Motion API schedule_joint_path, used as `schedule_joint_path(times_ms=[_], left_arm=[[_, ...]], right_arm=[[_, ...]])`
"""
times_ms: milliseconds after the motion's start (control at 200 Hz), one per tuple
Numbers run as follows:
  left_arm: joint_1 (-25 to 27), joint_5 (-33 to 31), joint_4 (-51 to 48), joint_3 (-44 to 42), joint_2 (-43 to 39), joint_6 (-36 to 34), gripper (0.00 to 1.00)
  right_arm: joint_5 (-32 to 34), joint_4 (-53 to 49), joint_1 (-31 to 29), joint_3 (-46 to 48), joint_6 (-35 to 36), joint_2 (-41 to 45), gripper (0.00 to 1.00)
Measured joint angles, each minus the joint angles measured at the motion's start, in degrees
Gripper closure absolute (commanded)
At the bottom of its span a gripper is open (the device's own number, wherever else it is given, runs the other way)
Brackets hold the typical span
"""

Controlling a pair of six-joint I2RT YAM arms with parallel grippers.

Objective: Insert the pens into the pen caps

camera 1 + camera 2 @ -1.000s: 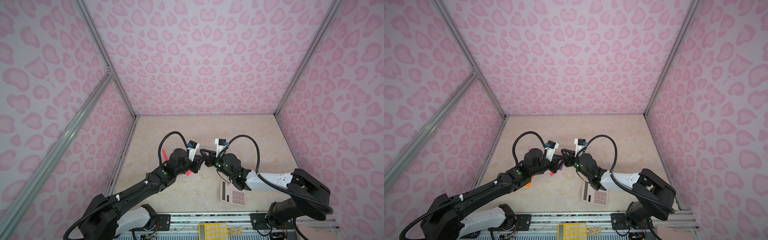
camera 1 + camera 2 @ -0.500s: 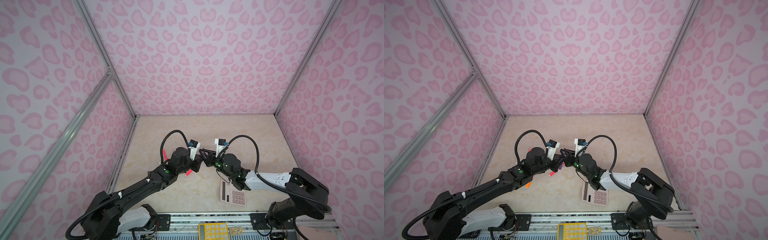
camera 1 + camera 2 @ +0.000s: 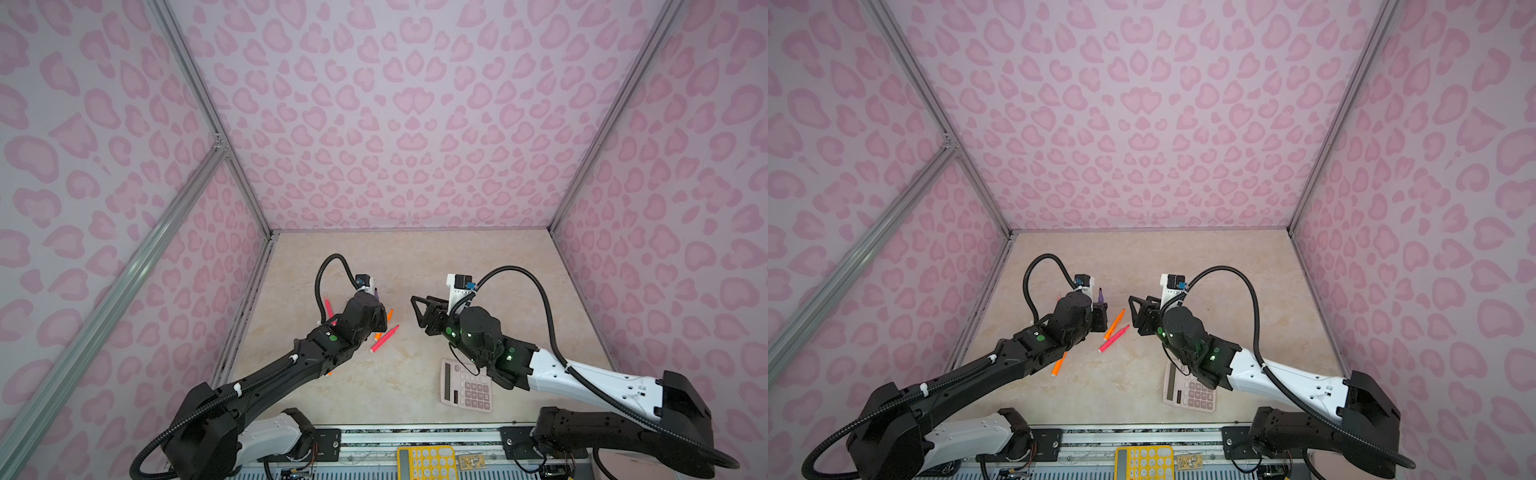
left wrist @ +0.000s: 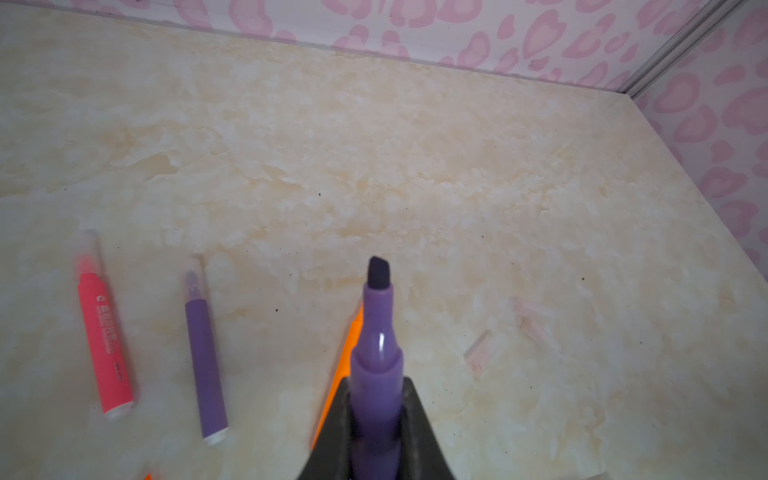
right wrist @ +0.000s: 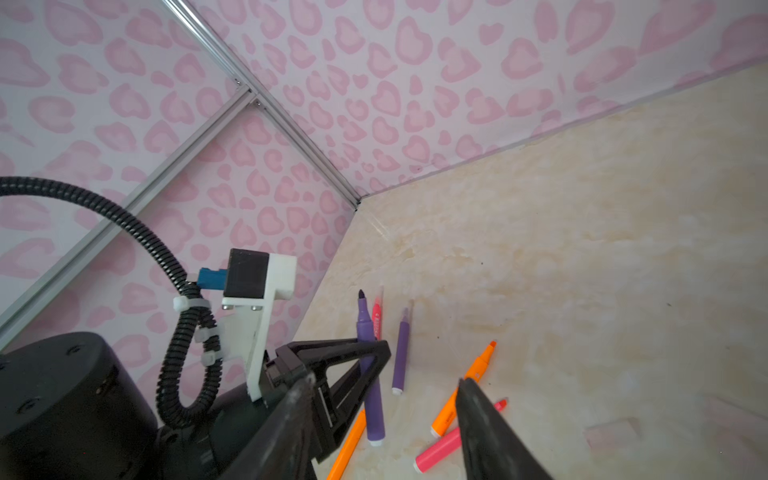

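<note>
your left gripper (image 4: 376,384) is pinched tight on a purple pen (image 4: 376,328), clamping the barrel so that the dark chisel tip sticks out bare above the beige table (image 4: 415,166). in both top views that pen stands up out of the jaws, left of the table's middle. your right gripper (image 3: 1134,315) faces it from across a gap, touching nothing, with its jaws spread and nothing between them. the other pens lie on the table around the left gripper. a pink-red pen (image 4: 106,345) and a second purple pen (image 4: 205,361) lie side by side, each with a clear cap on its tip. an orange pen (image 3: 1115,323) with a bare tip lies just beside a second pink-red pen (image 3: 1113,338), the two nearly parallel on the table between the grippers. another orange pen (image 3: 1059,364) lies partly under the left forearm. a loose pen cap (image 4: 482,353), clear and faint, lies on bare table apart from every pen. near it are more faint caps (image 4: 536,328), too blurred for you to count. a pink calculator (image 3: 465,386) lies partly under the right arm. a yellow calculator (image 3: 424,461) sits at the near rail.
</note>
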State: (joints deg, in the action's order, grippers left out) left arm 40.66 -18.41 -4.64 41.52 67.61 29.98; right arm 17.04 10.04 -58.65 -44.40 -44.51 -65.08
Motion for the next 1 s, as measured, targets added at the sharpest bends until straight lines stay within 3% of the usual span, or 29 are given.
schedule_joint_path(times_ms=[65, 115, 360, 580, 1000], left_arm=[[0.0, -0.8, -0.2, -0.1, -1.2, 0.5, 0.97], [0.0, -1.1, -0.5, -0.2, -2.5, 1.0, 0.97], [-1.5, -2.9, -2.6, 2.9, -4.0, 4.4, 0.97], [-1.6, -0.7, -1.7, 2.7, 0.5, 5.0, 0.97], [-2.0, 9.1, 1.8, 2.3, 3.3, 3.4, 0.97]], right_arm=[[1.4, -4.5, 0.1, -0.7, -1.2, 1.5, 0.35], [1.7, -8.2, 1.6, -1.3, -1.9, 1.8, 0.41], [-1.5, -17.0, 13.8, -1.7, -5.8, -6.3, 0.47], [-5.4, -20.3, 14.5, -5.0, -2.5, -17.6, 0.44], [-13.9, -23.6, 15.1, -11.7, 2.0, -26.7, 0.45]])
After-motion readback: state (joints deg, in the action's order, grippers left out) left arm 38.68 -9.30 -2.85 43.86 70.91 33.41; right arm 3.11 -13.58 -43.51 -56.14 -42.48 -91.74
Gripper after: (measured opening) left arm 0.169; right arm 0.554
